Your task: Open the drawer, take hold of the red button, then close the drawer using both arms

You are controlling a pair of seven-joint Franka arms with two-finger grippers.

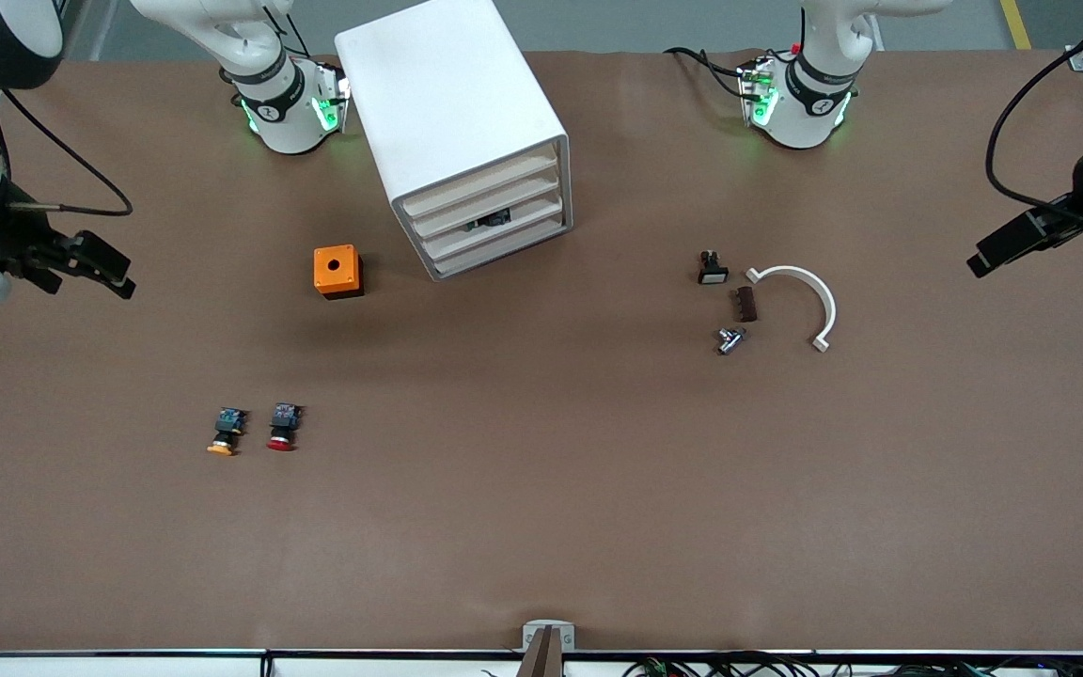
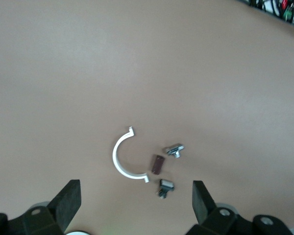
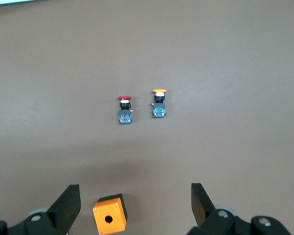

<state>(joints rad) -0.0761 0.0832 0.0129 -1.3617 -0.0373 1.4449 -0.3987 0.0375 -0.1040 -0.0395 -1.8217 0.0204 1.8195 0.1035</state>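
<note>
Red button (image 1: 282, 428) sits on the surface nearest the camera, just beside the orange-capped button (image 1: 225, 432); I could easily grab the wrong one. Farther back, cabinet (image 1: 466, 132) drawers all shut. Left gripper (image 1: 1002, 249) and right gripper (image 1: 100, 268) both wide, empty, waiting at the table ends.

An orange cube (image 1: 337, 271) is sitting beside the cabinet (image 1: 459, 132); a white half-ring (image 1: 802, 301) is lying near small parts (image 1: 729, 306).

I am looking at a brown counter (image 1: 541, 527) lying evenly lit; above its top edge grey floor (image 1: 654, 23) is showing, a yellow stripe (image 1: 1016, 23) crossing it near the corner.
</note>
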